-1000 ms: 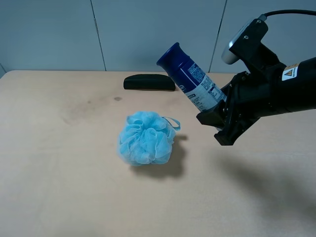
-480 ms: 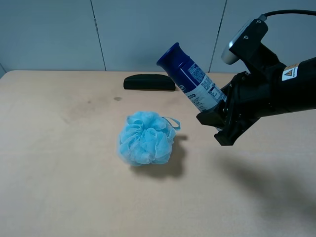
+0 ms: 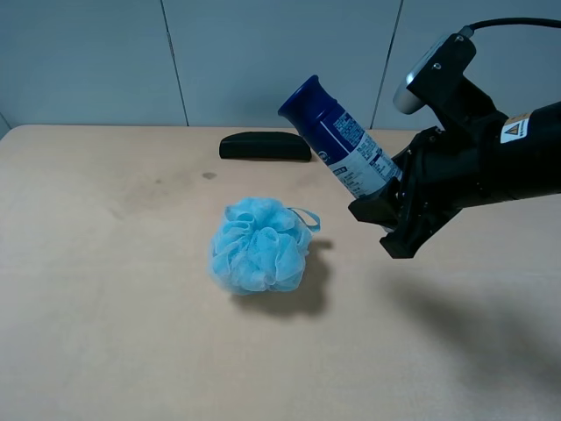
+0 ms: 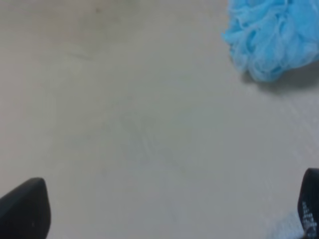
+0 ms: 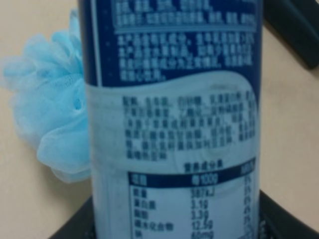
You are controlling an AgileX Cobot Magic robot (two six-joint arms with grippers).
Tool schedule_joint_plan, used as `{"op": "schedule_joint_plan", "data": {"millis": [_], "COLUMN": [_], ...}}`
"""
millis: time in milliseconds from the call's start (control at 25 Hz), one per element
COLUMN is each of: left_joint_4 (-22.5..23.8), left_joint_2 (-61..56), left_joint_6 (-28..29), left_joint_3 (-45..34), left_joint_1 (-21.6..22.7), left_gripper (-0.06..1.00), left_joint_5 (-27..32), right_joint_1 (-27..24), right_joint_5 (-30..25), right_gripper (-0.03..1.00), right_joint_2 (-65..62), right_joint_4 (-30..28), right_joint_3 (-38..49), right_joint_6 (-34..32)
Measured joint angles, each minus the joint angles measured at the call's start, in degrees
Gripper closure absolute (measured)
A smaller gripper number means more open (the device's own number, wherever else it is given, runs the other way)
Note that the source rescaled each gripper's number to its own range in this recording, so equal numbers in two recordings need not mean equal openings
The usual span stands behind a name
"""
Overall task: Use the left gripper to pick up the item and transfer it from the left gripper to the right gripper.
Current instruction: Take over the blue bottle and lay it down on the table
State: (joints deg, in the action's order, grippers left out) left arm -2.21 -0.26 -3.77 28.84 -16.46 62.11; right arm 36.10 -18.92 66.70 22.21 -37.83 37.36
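From the left: left tool is seen with jaws spread wide, nothing held. It is hung over the tabletop, with the blue mesh pouf off to one side. The pouf is set mid-tabletop, and a black oblong case is laid behind it near the far edge. The item, a blue-capped bottle, is held clear of the tabletop, tilted, cap up and leftward, above and right of the pouf. Its lower end is clamped by the right tool, closed tight on it.
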Motion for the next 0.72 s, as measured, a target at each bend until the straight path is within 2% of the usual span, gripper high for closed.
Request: {"op": "schedule_joint_plan", "data": {"millis": [560,720], "left_joint_4": [0.2,0.2], "left_joint_2": [0.0,0.0], "left_joint_6": [0.1,0.1], "left_joint_3": [-0.4,-0.4], "left_joint_1": [0.0,1.1], "left_gripper": [-0.06,-0.06], "left_joint_5": [-1.3,-1.5], "right_joint_1": [0.0,0.0], "right_joint_5": [0.0,0.0], "right_gripper": [0.86,0.86], "right_joint_2": [0.0,0.0], "right_joint_4": [0.7,0.7], "right_joint_3": [0.0,0.0], "right_joint_6": [-0.1,-2.0]}}
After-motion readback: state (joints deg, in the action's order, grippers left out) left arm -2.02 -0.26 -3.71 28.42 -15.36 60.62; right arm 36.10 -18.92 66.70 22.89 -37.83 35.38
